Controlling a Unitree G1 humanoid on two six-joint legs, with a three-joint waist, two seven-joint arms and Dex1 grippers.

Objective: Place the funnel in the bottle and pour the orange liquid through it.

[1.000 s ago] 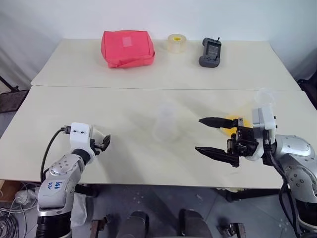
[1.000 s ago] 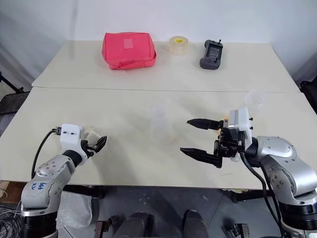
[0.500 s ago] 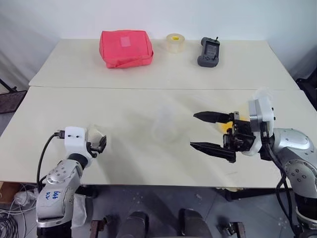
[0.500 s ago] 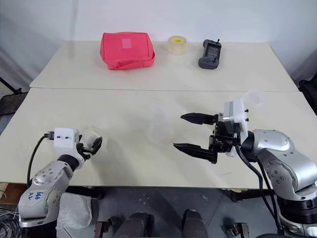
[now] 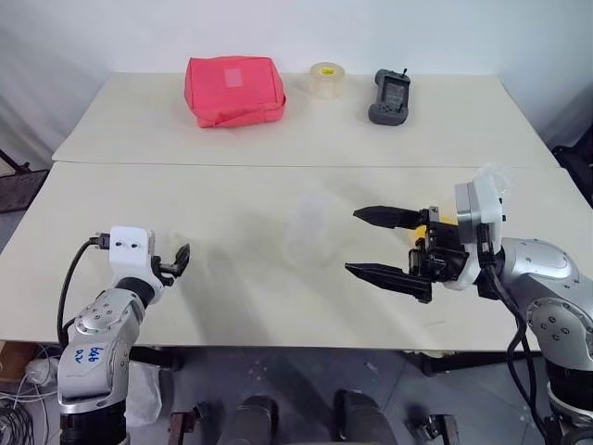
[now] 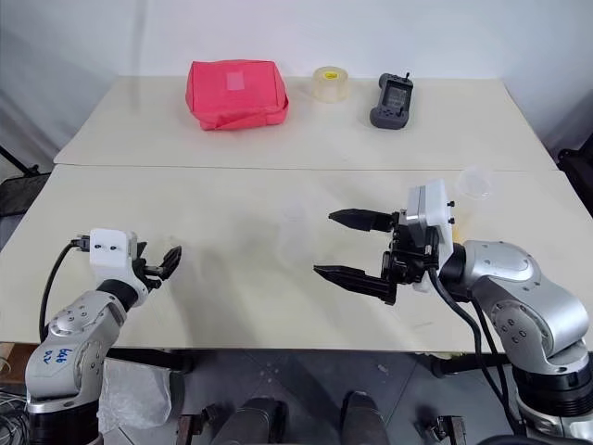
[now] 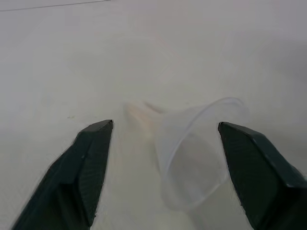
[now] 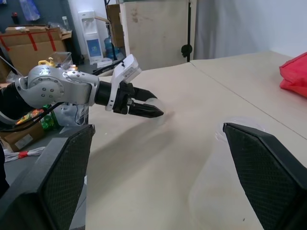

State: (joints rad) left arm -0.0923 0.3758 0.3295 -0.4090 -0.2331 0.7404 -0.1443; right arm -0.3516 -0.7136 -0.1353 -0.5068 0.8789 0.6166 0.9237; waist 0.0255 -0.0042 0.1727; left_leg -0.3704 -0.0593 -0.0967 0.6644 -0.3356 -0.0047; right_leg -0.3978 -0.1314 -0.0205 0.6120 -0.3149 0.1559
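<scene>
The clear funnel (image 7: 192, 148) lies on its side between the fingers (image 7: 91, 163) of my left gripper (image 5: 176, 260), near the table's front left. The jaws stand open around it, with a gap on each side. The right wrist view shows the funnel (image 8: 154, 106) at that gripper's tips. The clear bottle (image 5: 306, 227) stands upright mid-table. To its right my right gripper (image 5: 352, 241) is level, pointing left at it, wide open and empty. Behind that gripper stands a broader flask (image 5: 491, 178) holding the orange liquid (image 5: 423, 232), partly hidden by the hand.
On the far table lie a red pouch (image 5: 233, 88), a roll of tape (image 5: 325, 80) and a black handheld device (image 5: 390, 95). A seam (image 5: 278, 165) separates the two tables. Bare tabletop lies between the left gripper and the bottle.
My left gripper's fingers have drawn closer around the funnel and the hand has shifted slightly left. My right gripper has moved left, nearer the bottle, still wide open.
</scene>
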